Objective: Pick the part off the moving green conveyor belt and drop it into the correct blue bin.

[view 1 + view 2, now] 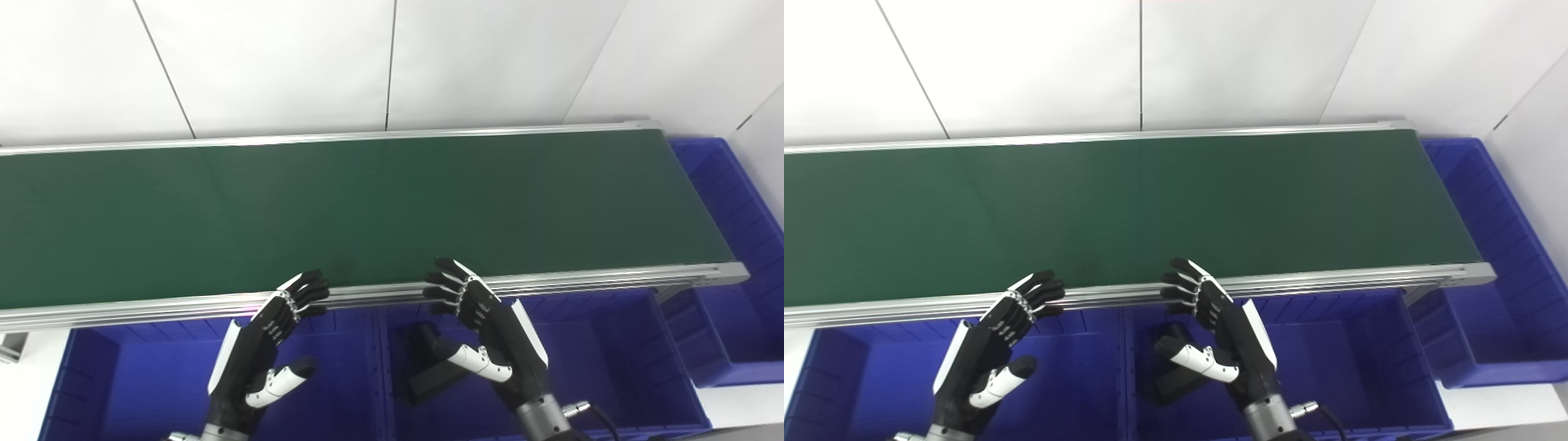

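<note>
Below the near rail of the conveyor, a black part lay on the floor of the middle blue bin, partly hidden behind the right hand's thumb. That right hand hovered above the same bin with its fingers spread and curled slightly, holding nothing, its fingertips reaching over the aluminium rail. Beside it the left hand hung over the left blue bin, likewise spread and empty. Beyond them stretched the green conveyor belt, with another blue bin at its right end.
</note>
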Motion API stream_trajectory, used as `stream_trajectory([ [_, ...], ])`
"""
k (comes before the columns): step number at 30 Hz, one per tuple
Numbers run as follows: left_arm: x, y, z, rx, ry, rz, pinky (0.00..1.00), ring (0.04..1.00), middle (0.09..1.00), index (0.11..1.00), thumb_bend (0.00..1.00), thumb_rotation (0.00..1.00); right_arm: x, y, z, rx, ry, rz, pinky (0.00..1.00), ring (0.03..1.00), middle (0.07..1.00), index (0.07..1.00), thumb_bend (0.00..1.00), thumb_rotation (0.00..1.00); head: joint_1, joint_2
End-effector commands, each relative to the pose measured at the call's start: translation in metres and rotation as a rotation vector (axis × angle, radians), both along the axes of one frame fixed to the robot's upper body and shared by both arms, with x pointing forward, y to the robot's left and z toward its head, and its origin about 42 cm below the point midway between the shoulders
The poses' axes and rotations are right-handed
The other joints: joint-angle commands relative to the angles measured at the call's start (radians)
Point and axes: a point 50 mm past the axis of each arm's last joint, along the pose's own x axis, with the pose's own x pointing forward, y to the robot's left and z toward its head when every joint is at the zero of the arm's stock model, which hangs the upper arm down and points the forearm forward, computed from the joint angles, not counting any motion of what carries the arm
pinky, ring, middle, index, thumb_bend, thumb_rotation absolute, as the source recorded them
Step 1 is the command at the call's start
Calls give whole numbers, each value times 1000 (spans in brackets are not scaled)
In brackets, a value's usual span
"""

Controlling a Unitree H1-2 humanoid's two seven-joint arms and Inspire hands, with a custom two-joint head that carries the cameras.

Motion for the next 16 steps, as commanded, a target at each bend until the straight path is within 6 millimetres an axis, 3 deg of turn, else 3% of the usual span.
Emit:
stream_trajectory([
  [1, 2, -4, 11, 6, -52, 14, 739, 807, 820, 842, 853, 659, -1, -3, 13, 44, -91, 6, 694, 774, 805, 863, 803, 509, 16, 2],
  [16, 6, -8, 5, 13, -28, 7, 742, 794, 808, 847, 842, 656, 0, -8, 11, 45, -105, 6, 705, 780, 812, 864, 788, 530, 89, -19],
])
